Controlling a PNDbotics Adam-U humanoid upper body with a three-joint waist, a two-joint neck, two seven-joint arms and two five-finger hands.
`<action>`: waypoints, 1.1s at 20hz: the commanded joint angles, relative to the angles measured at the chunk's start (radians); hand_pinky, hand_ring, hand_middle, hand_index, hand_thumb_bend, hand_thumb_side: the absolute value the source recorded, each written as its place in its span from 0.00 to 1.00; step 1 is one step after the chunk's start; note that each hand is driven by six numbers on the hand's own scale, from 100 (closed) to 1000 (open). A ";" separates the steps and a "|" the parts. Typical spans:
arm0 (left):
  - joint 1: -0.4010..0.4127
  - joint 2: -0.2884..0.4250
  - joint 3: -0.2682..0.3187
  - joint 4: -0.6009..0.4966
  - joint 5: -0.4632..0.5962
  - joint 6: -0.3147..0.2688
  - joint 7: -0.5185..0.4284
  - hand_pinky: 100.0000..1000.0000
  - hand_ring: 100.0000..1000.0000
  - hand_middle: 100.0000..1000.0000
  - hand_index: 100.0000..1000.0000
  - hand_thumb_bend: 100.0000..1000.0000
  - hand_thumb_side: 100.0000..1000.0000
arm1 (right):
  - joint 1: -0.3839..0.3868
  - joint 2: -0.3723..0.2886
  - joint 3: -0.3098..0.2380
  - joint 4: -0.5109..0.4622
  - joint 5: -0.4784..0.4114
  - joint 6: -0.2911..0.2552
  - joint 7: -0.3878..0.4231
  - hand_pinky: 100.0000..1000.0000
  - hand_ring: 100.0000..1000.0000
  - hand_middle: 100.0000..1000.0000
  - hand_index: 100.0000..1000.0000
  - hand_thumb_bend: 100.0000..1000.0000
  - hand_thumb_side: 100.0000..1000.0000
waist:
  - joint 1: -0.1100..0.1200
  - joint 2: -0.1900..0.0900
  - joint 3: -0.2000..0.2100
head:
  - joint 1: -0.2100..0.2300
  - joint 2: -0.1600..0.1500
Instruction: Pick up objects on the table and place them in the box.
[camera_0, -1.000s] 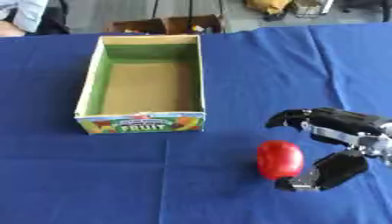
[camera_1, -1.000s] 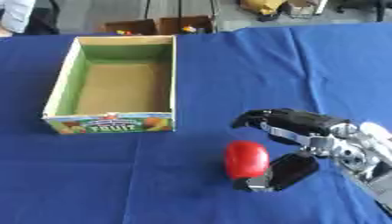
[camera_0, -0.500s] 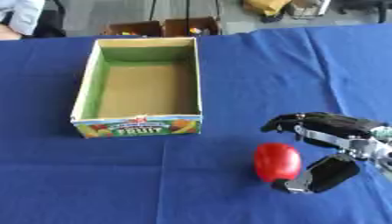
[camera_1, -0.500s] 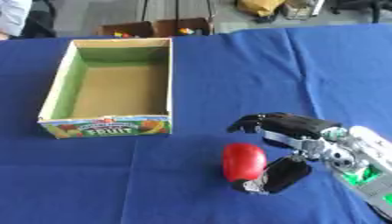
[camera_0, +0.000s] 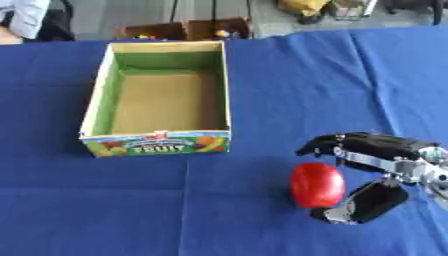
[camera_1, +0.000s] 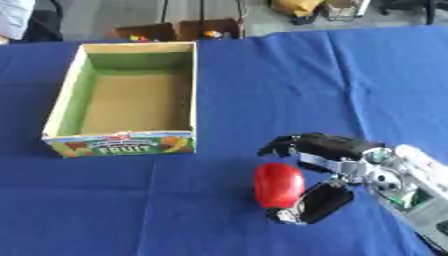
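Since a second ago my right hand (camera_0: 372, 167) has drawn in a little toward the red fruit (camera_0: 317, 184), which has not shifted on the blue tablecloth (camera_0: 262, 70). The fruit lies near the table's near right corner, well apart from the box (camera_0: 160, 95), which sits toward the far left with its printed end facing me and nothing inside.

My hand comes in from the right edge and lies just beside the fruit on its right. It is spread wide: my fingers (camera_1: 293, 143) arch over the far side of the fruit, their tips just past its top, while my thumb (camera_0: 363, 204) reaches along the cloth at its near right side. So the fruit sits in the gap between fingers and thumb. I cannot tell whether the thumb is touching the fruit or only close to it; the fingers look apart from it. Nothing is held yet, and the fruit rests on the cloth.

My left hand shows in neither view.
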 joint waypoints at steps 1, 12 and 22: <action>-0.015 0.008 0.002 -0.014 0.005 0.000 0.000 0.82 0.92 0.84 0.88 0.00 1.00 | -0.003 -0.034 -0.007 -0.013 0.004 0.013 0.001 0.65 0.86 0.90 0.97 0.36 0.37 | 0.001 -0.016 0.002 | -0.007 -0.014; -0.019 0.006 0.001 -0.014 0.007 0.000 0.002 0.82 0.92 0.83 0.87 0.00 1.00 | -0.003 -0.028 0.002 0.031 0.009 0.018 -0.016 0.59 0.84 0.87 0.94 0.33 0.36 | 0.006 -0.007 0.005 | -0.021 -0.018; -0.025 0.004 0.002 -0.014 0.007 0.001 0.005 0.82 0.92 0.83 0.86 0.00 1.00 | -0.012 -0.017 0.008 0.083 0.020 -0.019 -0.006 0.52 0.79 0.83 0.89 0.38 0.35 | 0.010 0.000 0.011 | -0.025 -0.019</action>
